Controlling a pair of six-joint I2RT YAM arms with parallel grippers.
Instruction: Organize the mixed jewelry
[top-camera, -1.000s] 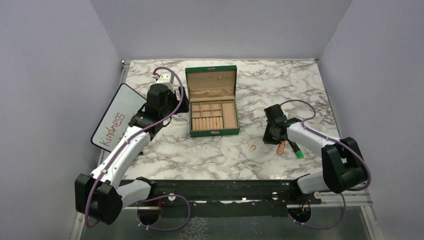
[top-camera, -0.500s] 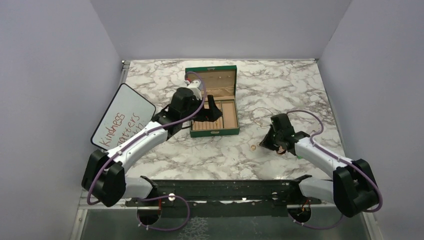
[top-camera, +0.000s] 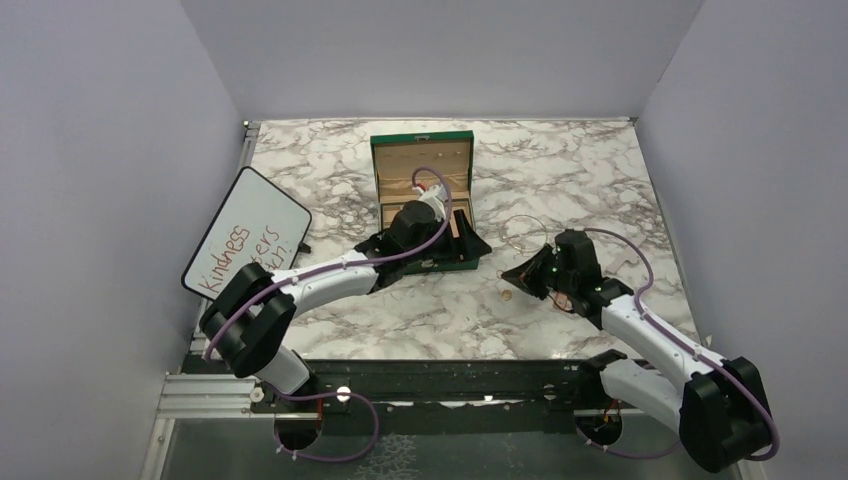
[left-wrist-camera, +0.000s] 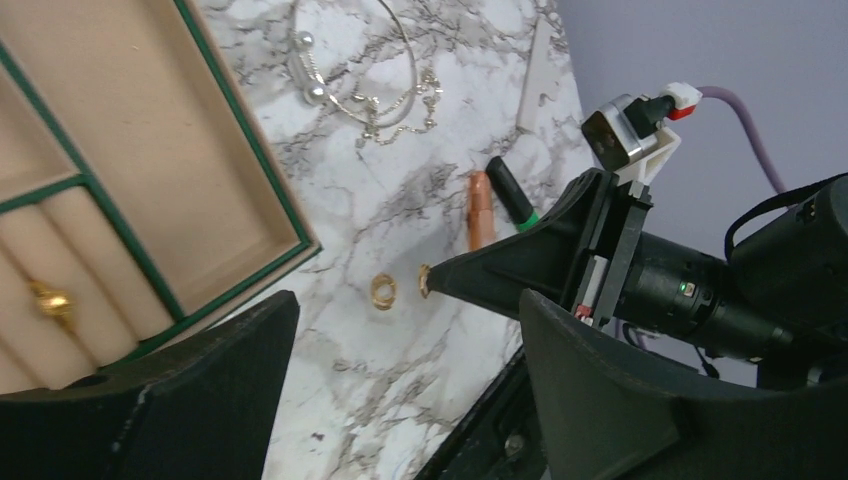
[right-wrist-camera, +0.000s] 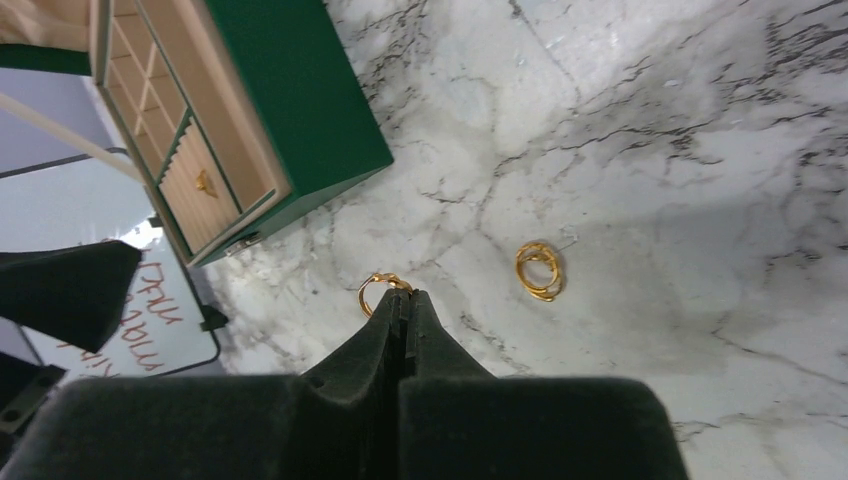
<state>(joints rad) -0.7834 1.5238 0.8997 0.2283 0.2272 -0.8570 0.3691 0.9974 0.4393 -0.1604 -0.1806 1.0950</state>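
Pinching a gold ring (right-wrist-camera: 383, 289) at its tip, right gripper (right-wrist-camera: 405, 300) raised over marble table (right-wrist-camera: 700, 150), not touching, second ring (right-wrist-camera: 540, 270) loose nearby, left gripper (left-wrist-camera: 405, 325) spread by green box (left-wrist-camera: 150, 150), necklace (left-wrist-camera: 360, 70) in left wrist view, outside right's

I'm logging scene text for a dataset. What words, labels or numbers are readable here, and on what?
"Kindness": red handwriting on the white board at the table's left edge.
"ers": the end of a second line there; its start is hidden.
Right wrist view: the same board's red writing, too blurred to read.
Nothing else carries readable text.
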